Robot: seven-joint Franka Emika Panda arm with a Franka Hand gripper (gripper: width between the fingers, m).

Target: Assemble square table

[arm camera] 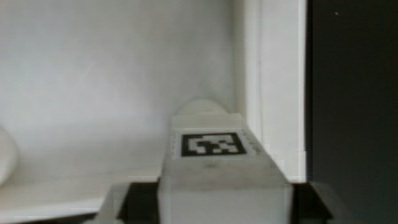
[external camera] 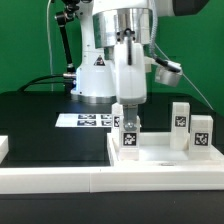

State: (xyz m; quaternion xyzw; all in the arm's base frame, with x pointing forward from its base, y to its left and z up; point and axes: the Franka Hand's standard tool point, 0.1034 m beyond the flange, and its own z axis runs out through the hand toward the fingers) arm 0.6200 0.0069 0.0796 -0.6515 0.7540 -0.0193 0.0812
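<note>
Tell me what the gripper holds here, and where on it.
The gripper holds a white tagged table leg by its upper end, upright over the square tabletop.

The table top (external camera: 165,160) is plain white on a black table (external camera: 40,120). On it, white leg blocks (external camera: 181,114) carry black-and-white square tags. Beside the top, the marker board (external camera: 85,120) shows black-and-white tags. Behind is a green backdrop (external camera: 25,40).

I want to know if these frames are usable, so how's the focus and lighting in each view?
Exterior view: evenly lit, slightly soft; the arm's silver wrist shows glare, and the tags on the legs are readable only as blocks. Wrist view: blurry, the held leg fills the foreground, its tag soft, with a dark band along one side.
</note>
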